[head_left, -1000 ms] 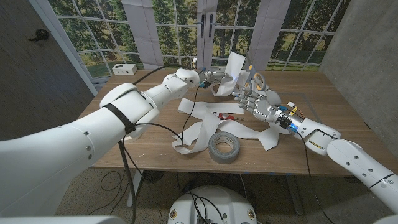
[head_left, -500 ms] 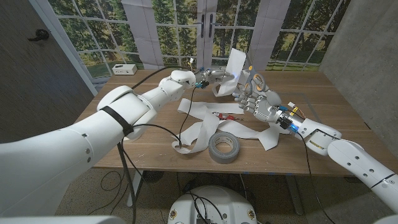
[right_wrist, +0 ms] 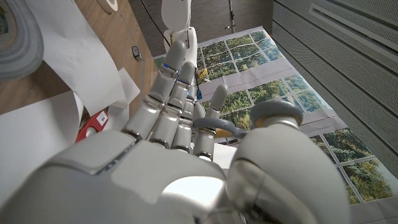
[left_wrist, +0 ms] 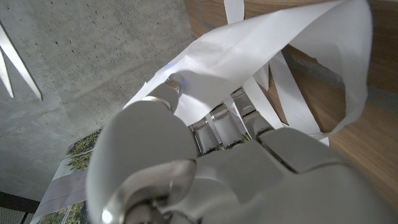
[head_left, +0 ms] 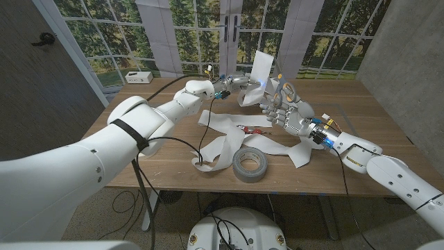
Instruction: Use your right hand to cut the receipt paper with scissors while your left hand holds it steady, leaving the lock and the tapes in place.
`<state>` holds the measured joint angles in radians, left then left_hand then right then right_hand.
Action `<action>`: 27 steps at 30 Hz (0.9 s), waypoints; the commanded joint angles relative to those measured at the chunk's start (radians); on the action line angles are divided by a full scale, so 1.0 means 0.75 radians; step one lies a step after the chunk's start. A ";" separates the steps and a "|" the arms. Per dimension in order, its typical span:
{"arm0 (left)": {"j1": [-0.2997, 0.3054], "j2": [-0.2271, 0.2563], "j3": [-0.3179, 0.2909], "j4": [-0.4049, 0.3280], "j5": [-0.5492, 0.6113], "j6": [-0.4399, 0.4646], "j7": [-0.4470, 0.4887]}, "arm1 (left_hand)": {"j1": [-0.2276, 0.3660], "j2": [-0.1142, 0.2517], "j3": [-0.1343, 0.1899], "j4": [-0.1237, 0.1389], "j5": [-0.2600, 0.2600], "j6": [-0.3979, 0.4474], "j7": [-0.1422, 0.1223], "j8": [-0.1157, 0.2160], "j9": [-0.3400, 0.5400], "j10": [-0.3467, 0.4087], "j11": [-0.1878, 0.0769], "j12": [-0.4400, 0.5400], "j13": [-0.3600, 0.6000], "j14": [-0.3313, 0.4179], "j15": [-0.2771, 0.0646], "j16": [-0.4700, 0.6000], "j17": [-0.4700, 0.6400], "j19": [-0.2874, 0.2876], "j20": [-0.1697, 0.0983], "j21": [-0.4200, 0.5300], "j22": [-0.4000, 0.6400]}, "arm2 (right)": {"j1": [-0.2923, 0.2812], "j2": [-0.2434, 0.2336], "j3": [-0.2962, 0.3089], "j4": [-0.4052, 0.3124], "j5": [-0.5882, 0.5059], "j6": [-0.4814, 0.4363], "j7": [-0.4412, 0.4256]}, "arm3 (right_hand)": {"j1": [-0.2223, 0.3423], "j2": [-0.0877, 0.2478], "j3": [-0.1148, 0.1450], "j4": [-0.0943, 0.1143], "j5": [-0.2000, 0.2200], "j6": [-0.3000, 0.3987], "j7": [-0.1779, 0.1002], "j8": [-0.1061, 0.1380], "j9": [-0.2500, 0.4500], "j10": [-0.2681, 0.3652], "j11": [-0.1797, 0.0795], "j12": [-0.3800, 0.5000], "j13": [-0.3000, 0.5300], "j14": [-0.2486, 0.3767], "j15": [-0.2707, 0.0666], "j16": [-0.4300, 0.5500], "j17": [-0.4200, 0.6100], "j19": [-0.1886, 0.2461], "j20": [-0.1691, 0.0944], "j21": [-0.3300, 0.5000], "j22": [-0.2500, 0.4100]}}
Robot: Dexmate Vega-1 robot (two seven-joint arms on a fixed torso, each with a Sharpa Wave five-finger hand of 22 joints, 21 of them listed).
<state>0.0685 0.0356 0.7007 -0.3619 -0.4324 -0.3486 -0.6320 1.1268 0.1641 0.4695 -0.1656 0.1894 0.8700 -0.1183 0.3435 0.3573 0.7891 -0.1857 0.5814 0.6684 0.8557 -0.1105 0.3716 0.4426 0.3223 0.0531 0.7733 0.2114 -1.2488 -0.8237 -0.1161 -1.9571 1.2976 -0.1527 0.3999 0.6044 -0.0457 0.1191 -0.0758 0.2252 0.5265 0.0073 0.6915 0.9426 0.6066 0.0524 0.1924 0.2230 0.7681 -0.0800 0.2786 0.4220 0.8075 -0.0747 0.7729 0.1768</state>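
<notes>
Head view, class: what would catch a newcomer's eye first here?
The left hand holds a strip of white receipt paper up above the table's far side, with the right hand gripping scissors beside it. More paper sprawls across the wooden table, with a grey tape roll near the front edge.

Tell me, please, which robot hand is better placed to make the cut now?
The right robot hand: it holds the scissors raised beside the receipt paper, which the left robot hand lifts off the table.
</notes>
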 commanded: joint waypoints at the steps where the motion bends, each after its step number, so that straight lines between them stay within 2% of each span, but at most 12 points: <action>1: 0.020 -0.002 -0.066 0.015 -0.043 -0.012 -0.094 | 0.025 -0.011 -0.007 -0.013 0.023 0.042 0.005 0.014 0.011 0.066 -0.017 0.032 0.129 0.012 -0.174 0.002 0.016 0.002 -0.010 0.012 -0.004 | -0.022 -0.014 0.020 -0.012 -0.008 0.006 -0.019 | 0.003 0.005 -0.005 -0.004 -0.001 0.017 0.052 -0.004 0.006 0.000 0.005 0.009 0.003 -0.004 -0.055 0.010 0.002 0.011 -0.002 -0.006 0.005; 14: 0.055 -0.030 -0.194 0.017 -0.156 0.022 -0.326 | 0.028 -0.016 -0.010 -0.010 0.041 0.049 0.015 0.008 0.016 0.074 -0.017 0.041 0.133 0.023 -0.174 -0.001 0.027 -0.006 -0.006 0.019 -0.010 | -0.062 -0.030 0.041 -0.020 -0.025 0.021 -0.016 | 0.006 0.006 -0.005 -0.006 -0.001 0.020 0.053 -0.006 0.003 0.000 0.007 0.010 0.003 -0.002 -0.051 0.011 0.001 0.014 0.002 -0.010 0.005; 18: 0.062 -0.037 -0.233 0.017 -0.186 0.035 -0.395 | 0.027 -0.016 -0.011 -0.008 0.048 0.037 0.029 0.000 0.024 0.070 -0.017 0.044 0.136 0.024 -0.174 -0.005 0.031 -0.009 -0.004 0.023 -0.012 | -0.081 -0.034 0.055 -0.018 -0.031 0.031 -0.014 | 0.006 0.006 -0.006 -0.007 -0.002 0.019 0.055 -0.008 0.002 0.000 0.009 0.010 0.002 0.000 -0.049 0.012 0.001 0.014 0.003 -0.012 0.005; 27: 0.073 -0.042 -0.259 0.016 -0.189 0.038 -0.434 | 0.024 -0.009 -0.009 -0.003 0.060 0.015 0.034 -0.012 0.042 0.061 -0.019 0.053 0.147 0.019 -0.173 -0.020 0.038 -0.018 0.001 0.030 -0.015 | -0.111 -0.032 0.071 -0.010 -0.037 0.048 0.007 | 0.005 0.008 -0.007 -0.007 -0.002 0.017 0.055 -0.010 0.004 0.001 0.011 0.010 0.002 -0.004 -0.046 0.011 0.000 0.013 0.006 -0.017 0.005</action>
<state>0.1111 0.0109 0.5458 -0.3500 -0.5529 -0.3268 -0.8945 1.1386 0.1516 0.4654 -0.1696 0.2270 0.8856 -0.0960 0.3396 0.3829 0.8070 -0.1677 0.5928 0.6684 0.8632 -0.1107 0.3590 0.4663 0.3116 0.0532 0.7853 0.1997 -1.3052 -0.8459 -0.0787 -1.9691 1.2763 -0.1299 0.3905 0.6043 -0.0457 0.1149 -0.0798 0.2252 0.5265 0.0074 0.6876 0.9426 0.6051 0.0539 0.1965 0.2232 0.7659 -0.0822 0.2786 0.4221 0.8074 -0.0747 0.7616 0.1769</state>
